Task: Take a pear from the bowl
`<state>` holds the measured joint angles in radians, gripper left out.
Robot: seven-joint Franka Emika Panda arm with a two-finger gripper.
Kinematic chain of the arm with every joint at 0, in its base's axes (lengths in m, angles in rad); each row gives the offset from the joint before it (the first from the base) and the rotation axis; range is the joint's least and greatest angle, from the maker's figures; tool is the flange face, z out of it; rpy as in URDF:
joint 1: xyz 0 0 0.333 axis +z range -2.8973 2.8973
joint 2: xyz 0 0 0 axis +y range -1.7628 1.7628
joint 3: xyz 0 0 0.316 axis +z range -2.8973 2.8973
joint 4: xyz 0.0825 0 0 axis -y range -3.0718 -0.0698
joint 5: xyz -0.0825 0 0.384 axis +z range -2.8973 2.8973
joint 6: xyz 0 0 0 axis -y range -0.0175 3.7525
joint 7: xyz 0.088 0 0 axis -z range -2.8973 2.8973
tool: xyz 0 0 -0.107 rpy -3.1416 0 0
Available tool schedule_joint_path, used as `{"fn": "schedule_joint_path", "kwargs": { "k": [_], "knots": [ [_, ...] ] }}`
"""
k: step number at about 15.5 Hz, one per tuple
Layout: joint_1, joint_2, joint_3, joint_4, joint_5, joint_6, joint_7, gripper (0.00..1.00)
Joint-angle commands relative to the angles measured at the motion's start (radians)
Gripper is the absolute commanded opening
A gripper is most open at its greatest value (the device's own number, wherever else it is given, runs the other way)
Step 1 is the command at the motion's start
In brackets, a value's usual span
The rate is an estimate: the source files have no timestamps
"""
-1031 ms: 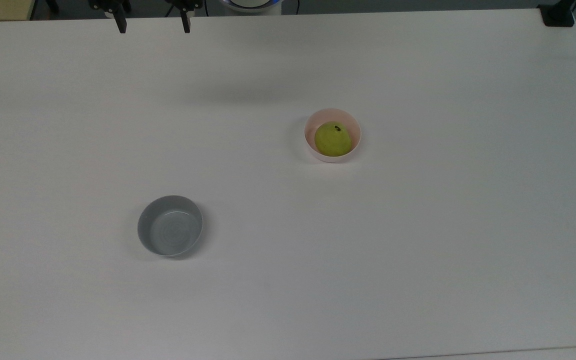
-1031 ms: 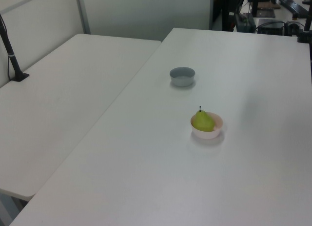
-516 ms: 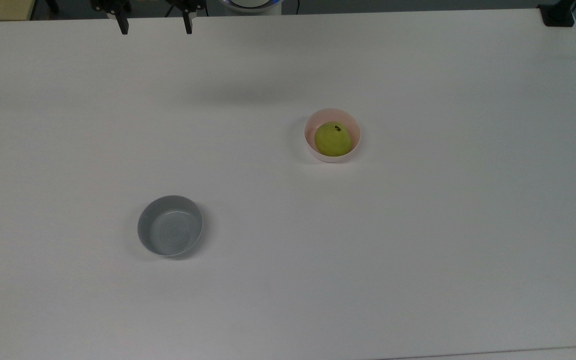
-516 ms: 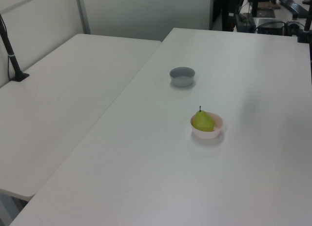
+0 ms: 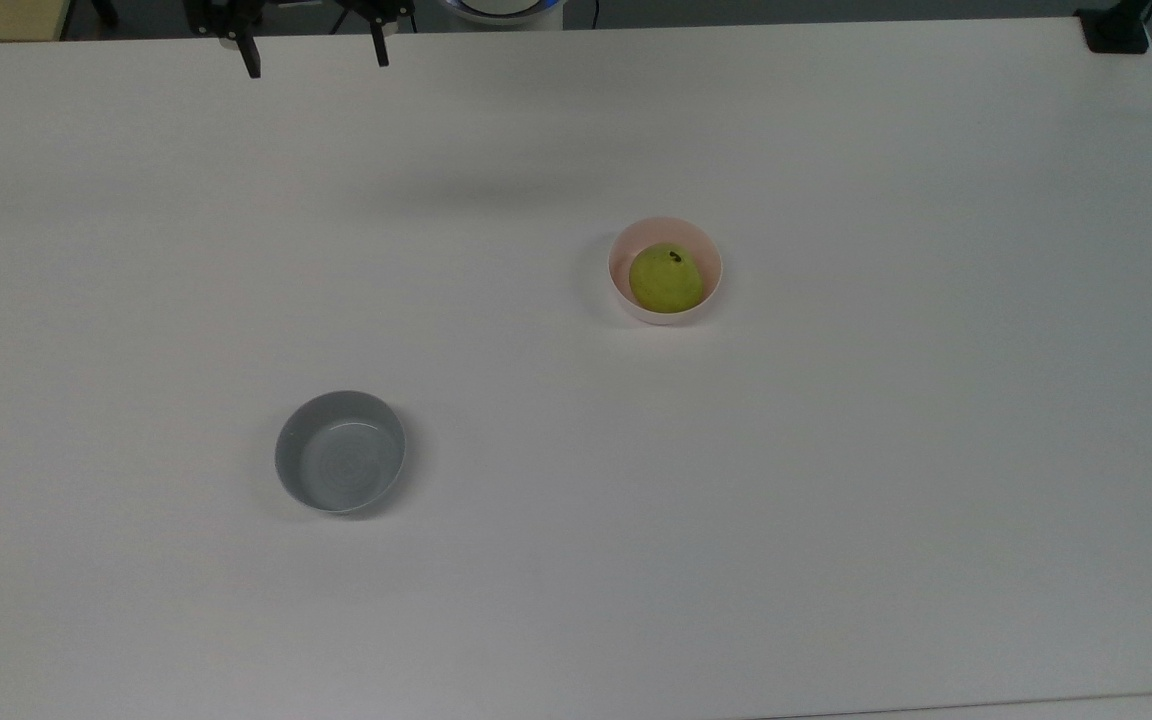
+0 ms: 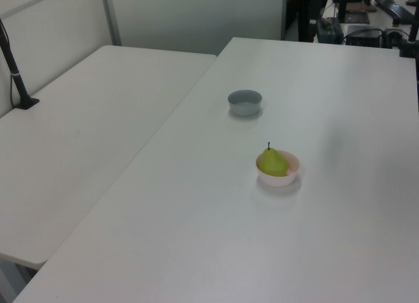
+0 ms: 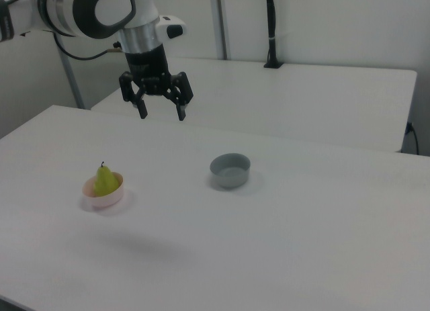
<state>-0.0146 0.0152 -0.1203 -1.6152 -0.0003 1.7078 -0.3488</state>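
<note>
A yellow-green pear with a short dark stem sits upright in a small pale pink bowl on the white table. My gripper hangs high above the table, open, with nothing between its fingers. In the top view it is at the upper edge, well to the left of the pink bowl and far from it. In the right view it hovers up and to the right of the pear.
An empty grey bowl stands apart from the pink one, at the top view's lower left. A second white table adjoins this one. A black post rises at the back in the right view.
In the top view the gripper is still at the upper edge. The pear and both bowls have not moved.
</note>
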Motion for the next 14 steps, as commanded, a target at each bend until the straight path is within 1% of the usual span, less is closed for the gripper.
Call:
{"fn": "schedule_joint_path", "kwargs": {
  "k": [1,6,11,13,14],
  "knots": [
    [0.034,-0.006,0.001,-0.017,0.016,-0.048,-0.116,1.00],
    [0.119,-0.006,0.002,-0.034,0.016,-0.057,-0.102,1.00],
    [0.218,-0.003,0.010,-0.087,0.042,-0.010,0.068,1.00],
    [0.261,0.003,0.016,-0.130,0.046,0.033,0.115,1.00],
    [0.278,0.005,0.016,-0.159,0.061,0.073,0.122,1.00]
  ]
}}
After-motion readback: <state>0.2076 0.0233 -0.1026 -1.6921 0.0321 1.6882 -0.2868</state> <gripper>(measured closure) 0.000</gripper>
